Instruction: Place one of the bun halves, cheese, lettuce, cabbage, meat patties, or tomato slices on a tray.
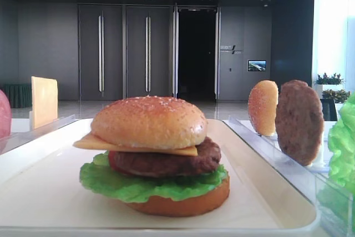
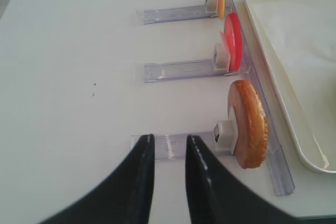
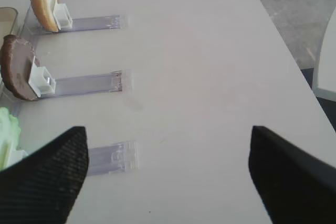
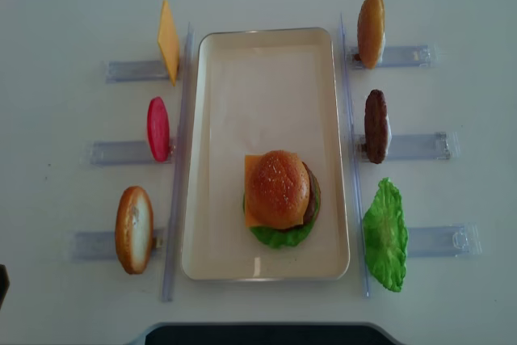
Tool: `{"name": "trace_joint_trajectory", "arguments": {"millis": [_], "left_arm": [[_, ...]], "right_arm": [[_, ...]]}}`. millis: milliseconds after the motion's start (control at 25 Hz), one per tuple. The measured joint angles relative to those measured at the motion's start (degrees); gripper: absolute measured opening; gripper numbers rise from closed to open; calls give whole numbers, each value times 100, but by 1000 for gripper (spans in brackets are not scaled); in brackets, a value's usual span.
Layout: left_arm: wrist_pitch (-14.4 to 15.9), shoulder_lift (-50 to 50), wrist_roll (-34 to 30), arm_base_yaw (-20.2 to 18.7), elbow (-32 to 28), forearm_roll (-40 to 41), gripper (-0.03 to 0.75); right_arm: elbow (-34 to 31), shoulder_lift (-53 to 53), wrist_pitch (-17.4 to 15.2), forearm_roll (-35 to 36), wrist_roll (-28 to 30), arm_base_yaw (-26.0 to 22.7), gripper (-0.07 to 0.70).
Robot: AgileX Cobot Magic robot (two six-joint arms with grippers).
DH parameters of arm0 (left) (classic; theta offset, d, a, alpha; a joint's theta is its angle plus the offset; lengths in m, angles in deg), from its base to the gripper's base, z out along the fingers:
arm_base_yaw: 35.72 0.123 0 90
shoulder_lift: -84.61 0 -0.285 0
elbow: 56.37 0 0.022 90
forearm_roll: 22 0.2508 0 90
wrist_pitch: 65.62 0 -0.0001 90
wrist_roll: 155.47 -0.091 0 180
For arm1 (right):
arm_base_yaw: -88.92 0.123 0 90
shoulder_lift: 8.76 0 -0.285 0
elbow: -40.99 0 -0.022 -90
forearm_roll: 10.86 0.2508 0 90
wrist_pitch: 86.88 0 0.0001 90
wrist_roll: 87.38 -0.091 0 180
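On the white tray (image 4: 266, 35) stands a stacked burger (image 4: 279, 191): sesame bun top (image 1: 150, 120), cheese, meat patty, lettuce, flat bottom bun. Upright in clear racks beside the tray are a cheese slice (image 4: 167, 41), a tomato slice (image 4: 158, 128) and a bun half (image 4: 133, 229) on the left, and a bun half (image 4: 371, 30), a patty (image 4: 376, 126) and a lettuce leaf (image 4: 385, 234) on the right. No cabbage is in view. My right gripper (image 3: 167, 132) hangs open and empty over bare table. My left gripper (image 2: 169, 139) is part open and empty, short of the left bun (image 2: 249, 124).
Clear plastic rack rails (image 4: 420, 146) stick outward from both long sides of the tray. The table's right edge (image 3: 294, 51) drops to the floor. A dark base (image 4: 258, 335) sits at the near table edge.
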Motion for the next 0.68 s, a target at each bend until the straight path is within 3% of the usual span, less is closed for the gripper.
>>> {"name": "trace_joint_trajectory", "arguments": {"millis": [680], "left_arm": [[0,0,0,0,0,0,155]], "right_arm": [[0,4,0,0,5,0,589]]}}
